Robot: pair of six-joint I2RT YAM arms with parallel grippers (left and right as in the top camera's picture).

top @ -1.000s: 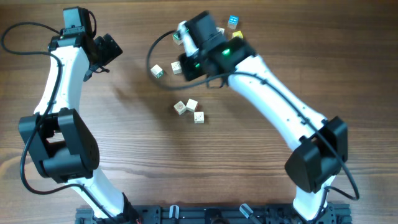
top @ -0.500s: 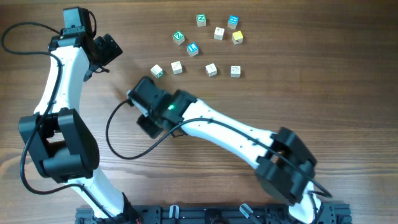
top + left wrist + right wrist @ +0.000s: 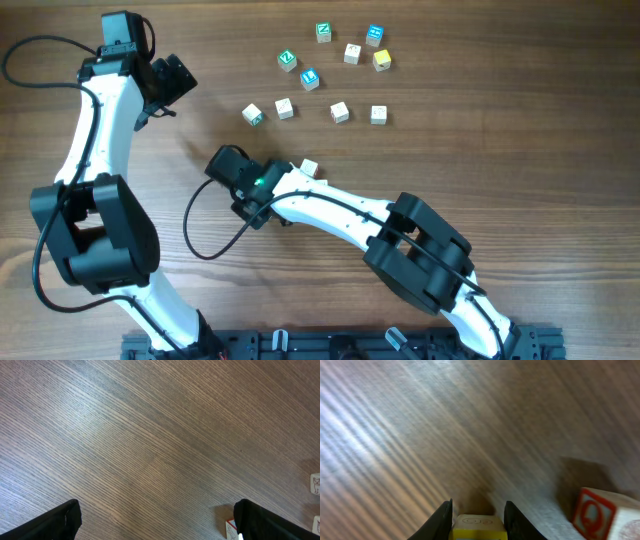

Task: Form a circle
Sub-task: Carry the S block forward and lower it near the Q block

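Right hand (image 3: 479, 510) swung leftward, yellow cube (image 3: 479, 528) gripped inside

I see a blue block (image 3: 309, 78) on the wooden table (image 3: 520, 150). Overhead, a green block (image 3: 287, 60) sits just up-left of it, the top green block (image 3: 323, 32) lies above it, and the far blue block (image 3: 375, 35) is well apart, up-right.

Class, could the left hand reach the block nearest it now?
Probably yes: the left hand is open, only bare table lies between it and the block, and the right arm sits aside.
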